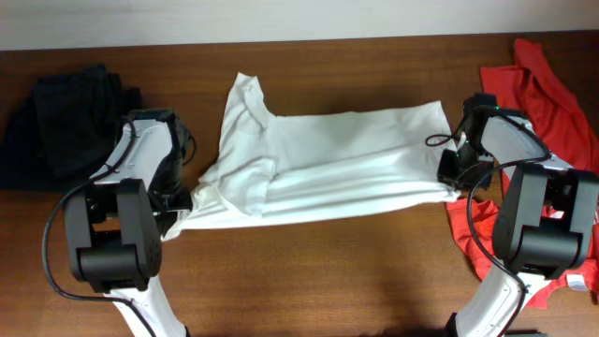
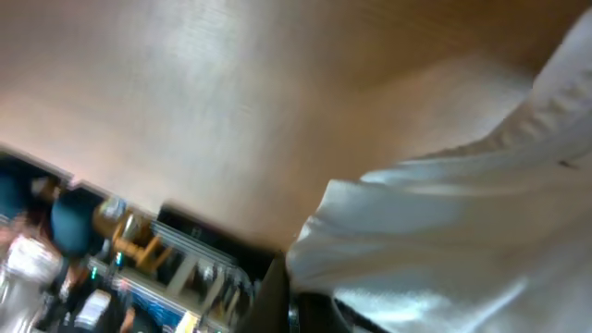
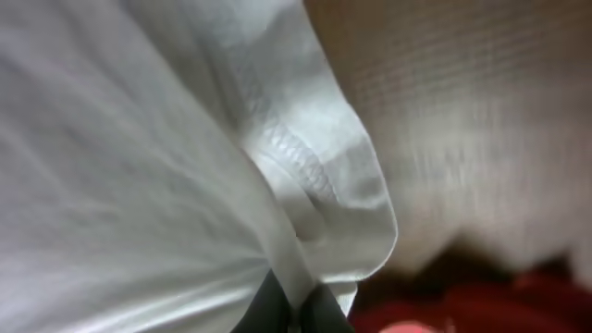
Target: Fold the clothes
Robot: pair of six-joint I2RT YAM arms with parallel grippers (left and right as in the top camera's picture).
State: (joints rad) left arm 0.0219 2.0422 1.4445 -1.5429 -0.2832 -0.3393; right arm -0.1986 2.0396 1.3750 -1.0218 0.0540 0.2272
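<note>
Tension explains the layout: the white T-shirt (image 1: 328, 159) lies across the middle of the wooden table (image 1: 318, 281), drawn out sideways between the two arms so that its lower edge runs as a fairly straight line. The left gripper (image 1: 180, 208) is clamped on the cloth at the shirt's left end, where the fabric narrows to a gathered point; the left wrist view shows white folds funnelling down into its dark fingers. The right gripper (image 1: 453, 183) pinches the opposite end, and its wrist view shows the stitched hem (image 3: 305, 171) bunched just above the closed fingertips. Holding both ends at once likely serves to flatten the garment and set up a clean fold line, though wrinkles and a doubled-over flap near the left side suggest it is not yet smooth. The red T-shirt (image 1: 547, 89) sits crumpled at the right edge, partly beneath the right arm, seemingly waiting its turn. A black garment (image 1: 65, 122) lies heaped at the far left, apart from the work.
</note>
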